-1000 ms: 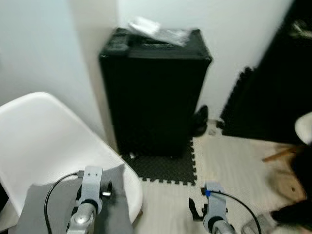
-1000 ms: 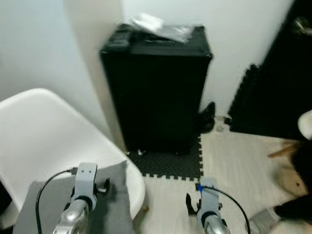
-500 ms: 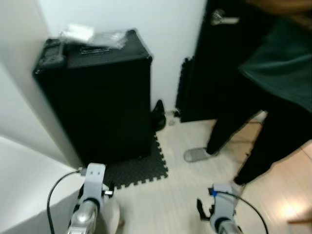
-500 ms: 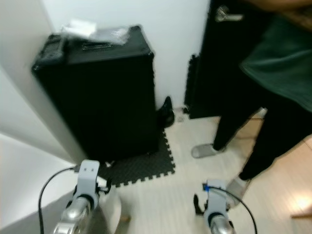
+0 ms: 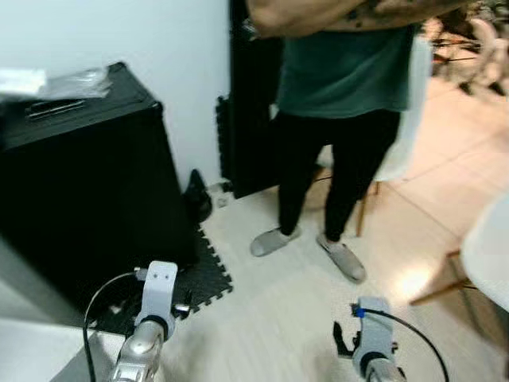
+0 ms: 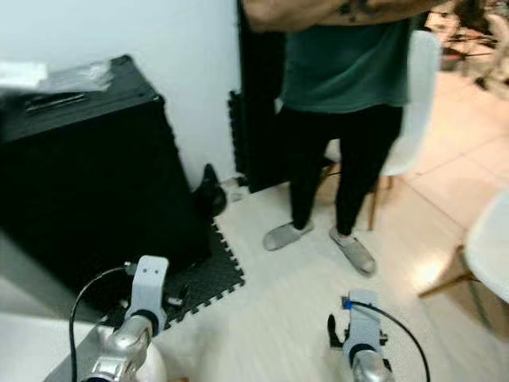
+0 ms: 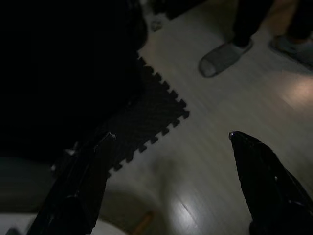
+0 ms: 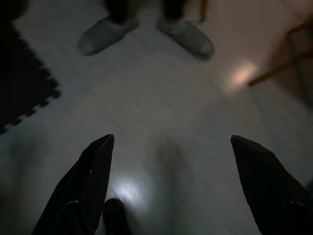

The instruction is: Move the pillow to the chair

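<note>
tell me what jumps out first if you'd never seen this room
A person in a dark green top and black trousers stands mid-floor in grey slippers, straight ahead of the robot. To the left, a big black case sits against the white wall with a black foam mat at its foot. Both grippers hang low and open.

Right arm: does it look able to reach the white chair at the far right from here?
Probably not from here. The right end effector hangs open, low over the floor, well apart from the white chair on its right. Nothing stands between them; stepping closer should do.
</note>
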{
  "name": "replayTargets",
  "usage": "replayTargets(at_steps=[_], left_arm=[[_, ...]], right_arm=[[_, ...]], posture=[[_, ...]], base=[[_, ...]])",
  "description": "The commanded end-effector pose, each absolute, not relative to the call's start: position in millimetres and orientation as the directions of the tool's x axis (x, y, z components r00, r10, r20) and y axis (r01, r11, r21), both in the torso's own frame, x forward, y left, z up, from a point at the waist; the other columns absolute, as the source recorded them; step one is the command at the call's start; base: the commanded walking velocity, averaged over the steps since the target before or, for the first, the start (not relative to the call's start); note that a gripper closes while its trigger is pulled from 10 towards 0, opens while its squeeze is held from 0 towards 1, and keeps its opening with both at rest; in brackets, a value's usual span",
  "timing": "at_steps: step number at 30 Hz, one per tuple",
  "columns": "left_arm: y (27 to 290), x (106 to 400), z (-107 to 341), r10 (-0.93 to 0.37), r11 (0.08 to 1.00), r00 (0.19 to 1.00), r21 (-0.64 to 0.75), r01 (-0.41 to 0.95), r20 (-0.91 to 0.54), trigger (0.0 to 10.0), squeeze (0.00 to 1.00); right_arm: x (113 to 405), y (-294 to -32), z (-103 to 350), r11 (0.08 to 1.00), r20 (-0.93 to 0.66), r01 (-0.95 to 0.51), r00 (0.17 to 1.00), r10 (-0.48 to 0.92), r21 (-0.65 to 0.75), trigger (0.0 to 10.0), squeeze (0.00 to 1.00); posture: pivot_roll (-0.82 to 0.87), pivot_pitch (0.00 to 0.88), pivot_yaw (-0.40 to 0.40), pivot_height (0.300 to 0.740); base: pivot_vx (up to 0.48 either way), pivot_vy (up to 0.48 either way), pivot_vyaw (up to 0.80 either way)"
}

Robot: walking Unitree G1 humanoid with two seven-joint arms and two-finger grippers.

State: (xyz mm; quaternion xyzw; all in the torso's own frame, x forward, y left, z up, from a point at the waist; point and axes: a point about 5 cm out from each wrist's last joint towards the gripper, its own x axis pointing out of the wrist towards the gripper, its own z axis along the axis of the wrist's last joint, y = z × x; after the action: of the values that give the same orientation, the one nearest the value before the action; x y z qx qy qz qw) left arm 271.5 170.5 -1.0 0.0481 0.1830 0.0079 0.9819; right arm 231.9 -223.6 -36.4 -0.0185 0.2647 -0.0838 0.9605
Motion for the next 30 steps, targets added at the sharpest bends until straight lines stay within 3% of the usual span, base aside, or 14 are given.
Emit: replayTargets(at_steps=[1,16,30], left_arm=[[172,267,-7,0.036,0.995,0.921,0.101,0.003,-0.388,10.0,0.00],[172,267,-7,0.039,0.997,0.921,0.083,-0.007,-0.388,10.0,0.00],[176,269,-7,0.081,0.997,0.911,0.052,-0.065,-0.404,10.0,0.00]], right_arm=[[223,-219,-44,0.986,-0.539,0.148,0.826,-0.164,-0.074,10.0,0.00],[221,-234,-43,0.969,-0.539,0.215,0.805,-0.248,-0.124,10.0,0.00],[220,-229,-45,0.971,-0.548,0.207,0.801,-0.240,-0.122,10.0,0.00]], posture=[[0.02,0.086,0.025,0.740],[0.01,0.062,0.022,0.740],[0.02,0.059,0.023,0.740]], base=[[0.000,0.000,-0.80],[0.000,0.000,-0.80],[0.000,0.000,-0.80]])
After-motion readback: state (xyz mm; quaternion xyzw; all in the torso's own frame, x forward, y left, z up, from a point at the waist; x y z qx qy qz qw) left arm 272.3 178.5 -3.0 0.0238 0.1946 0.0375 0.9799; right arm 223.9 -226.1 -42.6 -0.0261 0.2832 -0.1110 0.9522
